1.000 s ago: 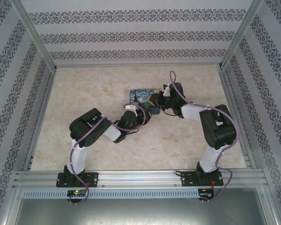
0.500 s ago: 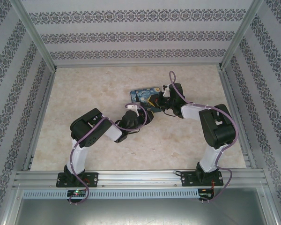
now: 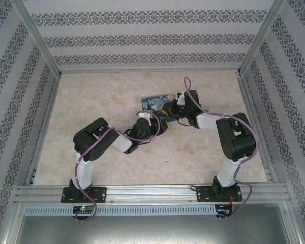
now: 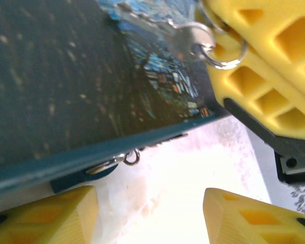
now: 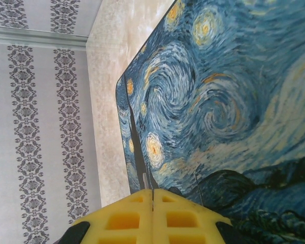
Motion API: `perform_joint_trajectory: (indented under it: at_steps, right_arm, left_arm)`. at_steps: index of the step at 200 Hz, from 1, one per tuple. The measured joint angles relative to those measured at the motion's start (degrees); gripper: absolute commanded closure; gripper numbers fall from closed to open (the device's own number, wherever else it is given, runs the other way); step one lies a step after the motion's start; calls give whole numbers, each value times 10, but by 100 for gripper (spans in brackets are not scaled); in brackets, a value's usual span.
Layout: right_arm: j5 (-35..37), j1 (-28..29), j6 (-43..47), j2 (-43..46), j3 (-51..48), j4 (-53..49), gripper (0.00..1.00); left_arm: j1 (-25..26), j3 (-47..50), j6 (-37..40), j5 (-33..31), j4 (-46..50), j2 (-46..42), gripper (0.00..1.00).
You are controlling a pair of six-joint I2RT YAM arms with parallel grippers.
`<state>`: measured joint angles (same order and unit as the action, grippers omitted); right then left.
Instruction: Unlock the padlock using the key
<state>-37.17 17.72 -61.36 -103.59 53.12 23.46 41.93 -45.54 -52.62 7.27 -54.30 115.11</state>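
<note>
The padlock [image 4: 84, 175] hangs at the near edge of the tin [image 4: 51, 91], unopened as far as I can judge, just ahead of my spread left pincer [image 4: 150, 213]; the key [image 4: 183, 36] is held in my right pincer over the tin, not yet inserted; my right pincer [image 5: 152, 198] is pressed together.

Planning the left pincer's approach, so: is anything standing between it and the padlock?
Nothing visible. In the left wrist view the left pincer is open, and bare table lies between its fingers and the padlock, which sits tucked at the near edge of the painted tin, partly under it.
</note>
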Motion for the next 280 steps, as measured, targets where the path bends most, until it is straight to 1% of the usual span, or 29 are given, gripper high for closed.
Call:
perform_joint_trajectory:
  at_steps: [48,89,129,168,280]
  right_arm:
    - [-11,-21,-5,0,21,-2,100]
    - [-18,-42,-13,-9,73,-2,100]
    - [-22,-56,-22,-59,111,1,100]
    - [-24,-60,-30,-103,141,-3,100]
    - [-24,-59,-30,-114,133,-5,100]
  left_arm:
    - [-5,33,48,0,47,-63,35]
    - [-17,37,95,6,92,-75,34]
    - [-19,20,139,20,144,-75,33]
    - [-20,1,158,35,154,-69,33]
    - [-23,-76,238,43,210,-15,34]
